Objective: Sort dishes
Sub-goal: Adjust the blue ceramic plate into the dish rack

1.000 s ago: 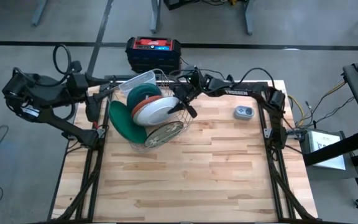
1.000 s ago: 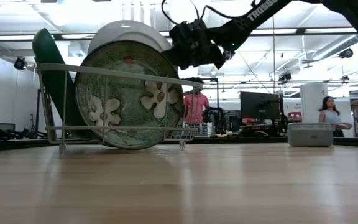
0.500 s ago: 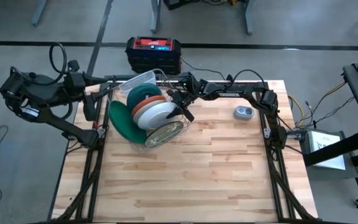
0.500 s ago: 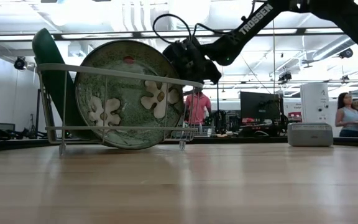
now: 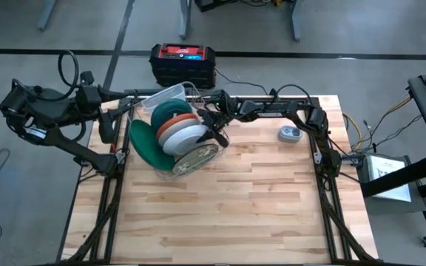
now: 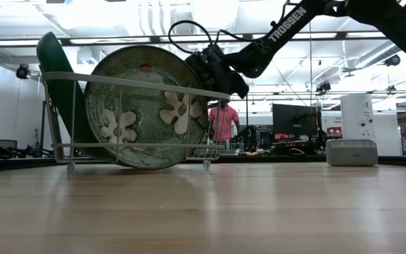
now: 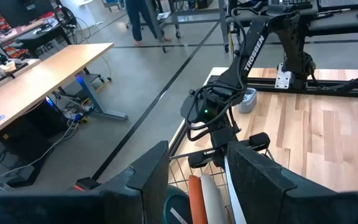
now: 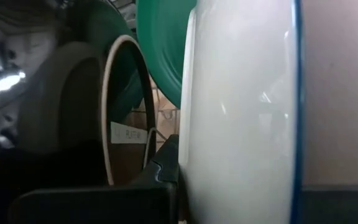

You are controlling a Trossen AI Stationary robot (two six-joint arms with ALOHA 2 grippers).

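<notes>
Round glossy white plate (image 5: 189, 136) upright in wire rack (image 5: 214, 145).

I'm working in a robotics lab or open workshop hall. Beyond my butcher-block table (image 5: 257, 199) the low view shows ceiling strip lights (image 6: 372, 35), computer monitors (image 6: 294, 120) on benches and people (image 6: 222, 120) standing about. The left wrist view shows a bare concrete floor (image 7: 135, 81) and a long workbench (image 7: 36, 74) with cables under it. A red-topped equipment case (image 5: 183, 63) sits on the floor behind the table.
</notes>
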